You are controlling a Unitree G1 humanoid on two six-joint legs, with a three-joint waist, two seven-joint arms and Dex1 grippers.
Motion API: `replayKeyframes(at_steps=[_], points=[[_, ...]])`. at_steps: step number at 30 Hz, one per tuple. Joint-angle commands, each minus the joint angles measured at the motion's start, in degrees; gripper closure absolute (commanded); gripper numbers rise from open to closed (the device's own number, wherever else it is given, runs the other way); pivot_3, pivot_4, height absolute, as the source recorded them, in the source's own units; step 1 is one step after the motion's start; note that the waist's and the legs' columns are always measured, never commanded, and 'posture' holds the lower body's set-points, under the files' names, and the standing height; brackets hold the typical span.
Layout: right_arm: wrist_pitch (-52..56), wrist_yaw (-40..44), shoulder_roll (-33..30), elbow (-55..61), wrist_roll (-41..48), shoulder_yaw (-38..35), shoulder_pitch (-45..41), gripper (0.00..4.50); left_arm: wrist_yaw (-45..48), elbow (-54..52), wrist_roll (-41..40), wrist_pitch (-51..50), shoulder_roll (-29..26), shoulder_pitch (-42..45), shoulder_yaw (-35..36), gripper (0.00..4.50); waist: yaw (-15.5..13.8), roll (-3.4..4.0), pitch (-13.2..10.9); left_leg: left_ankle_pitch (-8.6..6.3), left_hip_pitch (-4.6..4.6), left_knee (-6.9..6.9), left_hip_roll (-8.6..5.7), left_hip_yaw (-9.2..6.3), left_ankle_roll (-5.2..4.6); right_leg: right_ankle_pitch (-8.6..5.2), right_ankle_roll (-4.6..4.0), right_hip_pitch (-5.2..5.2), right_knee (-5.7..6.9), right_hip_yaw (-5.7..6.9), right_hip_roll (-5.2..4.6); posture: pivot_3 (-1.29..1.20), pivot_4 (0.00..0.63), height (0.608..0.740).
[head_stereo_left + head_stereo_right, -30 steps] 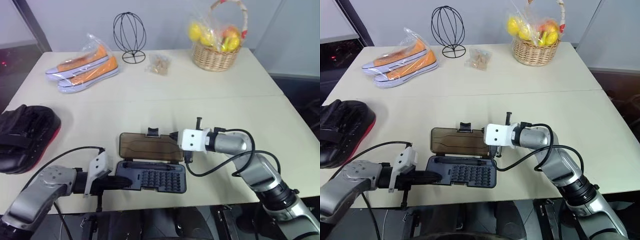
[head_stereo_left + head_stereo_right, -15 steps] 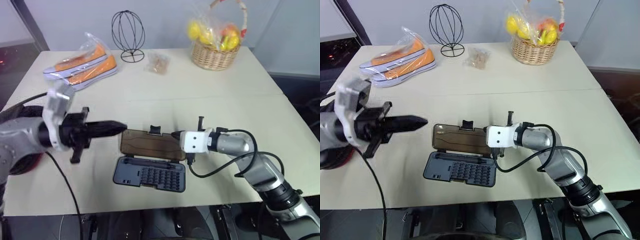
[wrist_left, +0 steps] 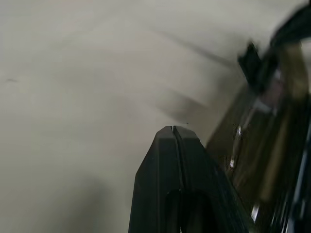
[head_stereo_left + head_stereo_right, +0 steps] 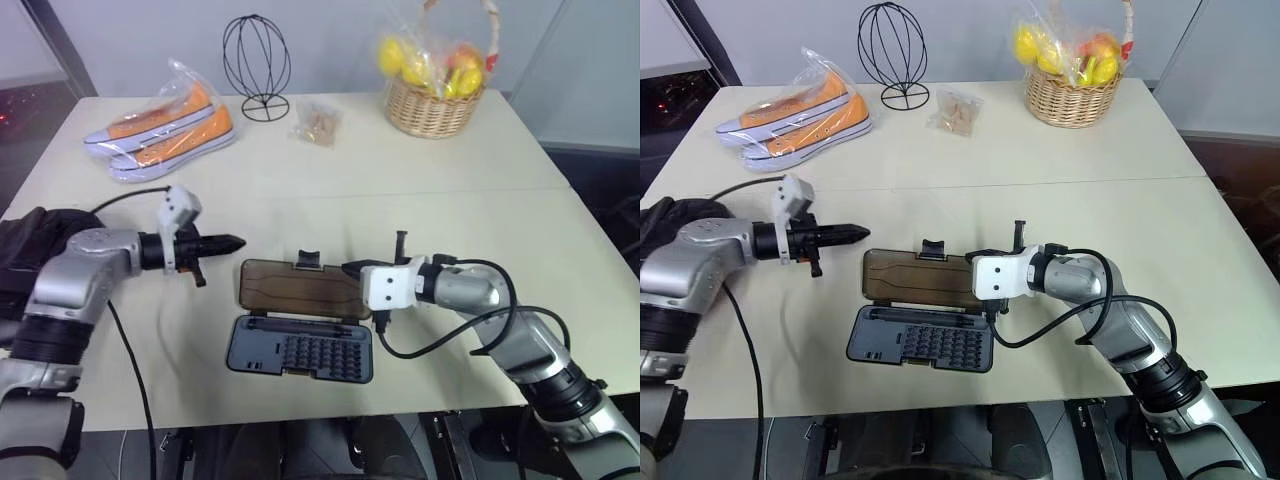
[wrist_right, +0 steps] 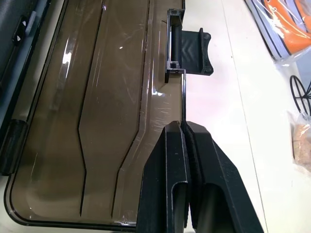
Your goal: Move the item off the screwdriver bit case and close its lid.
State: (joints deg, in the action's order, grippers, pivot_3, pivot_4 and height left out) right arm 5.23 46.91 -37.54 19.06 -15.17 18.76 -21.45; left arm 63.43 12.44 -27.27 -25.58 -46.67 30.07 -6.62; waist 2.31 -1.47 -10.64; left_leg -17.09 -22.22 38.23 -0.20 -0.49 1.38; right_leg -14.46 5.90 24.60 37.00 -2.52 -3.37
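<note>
The screwdriver bit case (image 4: 300, 348), a dark grey tray with rows of bits, lies open near the table's front edge. Its smoky-brown lid (image 4: 290, 288) lies flat behind it, with the black latch tab (image 4: 308, 262) on the far edge. The item, a black mitt (image 4: 25, 245) with a red rim, sits off the case at the table's left edge. My left gripper (image 4: 232, 241) is shut and empty, hovering left of the lid and pointing at it. My right gripper (image 5: 183, 125) is shut, its fingers straddling the rim at the lid's far right corner.
At the back of the table are orange shoes in a plastic bag (image 4: 165, 135), a black wire head form (image 4: 258, 65), a small bag of snacks (image 4: 318, 125) and a fruit basket (image 4: 435, 90). The case lies close to the table's front edge.
My left arm lifted away from the tray's left end and now reaches forward beside the lid's left end. The tray shifted slightly. The right gripper kept its place at the lid.
</note>
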Motion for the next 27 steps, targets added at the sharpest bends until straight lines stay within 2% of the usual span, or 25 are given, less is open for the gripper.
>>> replayKeyframes(at_steps=[1,6,8,12,18,21,26,27], points=[[-1.0,-0.4,-0.4,3.0,-0.1,-1.8,-0.4,4.46,1.2,2.2,2.9,2.4,0.9,1.1,0.5,4.5,0.0,0.0,0.0,0.0,0.0,0.01,0.0,0.0,0.0,0.0,0.0,0.0,0.0,0.0,0.0,0.0,0.15,0.74],[-1.3,-0.4,-0.7,3.9,-0.4,-2.2,0.0,4.46,2.4,5.0,7.0,5.8,2.3,0.7,-0.3,4.5,0.0,0.0,0.0,0.0,-0.01,0.02,0.0,-0.02,0.0,0.0,0.01,0.0,0.01,0.01,-0.01,0.0,0.15,0.74],[-1.2,-0.3,-0.7,4.0,-0.4,-2.3,0.1,4.46,4.6,3.9,6.7,5.4,2.3,-0.2,-0.4,4.5,-0.1,0.0,0.0,0.0,-0.02,0.02,0.0,-0.02,0.0,0.0,0.01,0.0,0.02,0.01,-0.01,0.0,0.15,0.74],[-1.2,-0.3,-0.7,4.1,-0.5,-2.4,0.1,4.46,10.4,-3.3,0.9,-1.2,2.0,-2.9,0.6,4.5,-0.1,0.0,0.0,0.0,-0.03,0.02,0.02,-0.02,0.0,0.01,0.01,0.0,0.03,0.01,-0.05,0.0,0.15,0.74],[0.1,0.8,-0.9,5.3,1.1,-3.2,1.0,4.46,9.3,-6.1,0.8,-3.7,3.7,-3.1,0.9,4.5,-0.4,0.0,0.0,0.0,-0.04,0.11,0.01,-0.06,-0.01,0.01,0.02,-0.02,0.1,0.03,-0.05,0.0,0.15,0.74],[3.3,1.4,-0.2,6.8,3.1,-4.2,1.2,3.55,9.3,-5.3,1.7,-3.1,4.2,-2.8,0.9,4.5,-0.4,-0.01,0.0,0.0,-0.04,0.11,0.01,-0.07,-0.01,0.01,0.02,-0.02,0.11,0.04,-0.05,0.0,0.15,0.74],[12.8,3.0,1.0,12.2,10.1,-8.4,0.4,1.07,9.9,-4.4,2.2,-2.8,5.2,-1.8,0.2,4.5,-0.5,-0.01,0.0,0.0,-0.04,0.11,0.01,-0.09,-0.01,0.01,0.01,-0.02,0.11,0.04,-0.04,0.0,0.15,0.74],[15.1,3.5,0.9,13.6,12.1,-9.8,0.3,1.07,10.2,-4.4,2.2,-2.7,5.4,-1.6,0.0,4.5,-0.6,0.0,0.0,0.0,-0.04,0.11,0.01,-0.09,-0.01,0.01,0.02,-0.02,0.11,0.05,-0.05,0.0,0.15,0.74]])
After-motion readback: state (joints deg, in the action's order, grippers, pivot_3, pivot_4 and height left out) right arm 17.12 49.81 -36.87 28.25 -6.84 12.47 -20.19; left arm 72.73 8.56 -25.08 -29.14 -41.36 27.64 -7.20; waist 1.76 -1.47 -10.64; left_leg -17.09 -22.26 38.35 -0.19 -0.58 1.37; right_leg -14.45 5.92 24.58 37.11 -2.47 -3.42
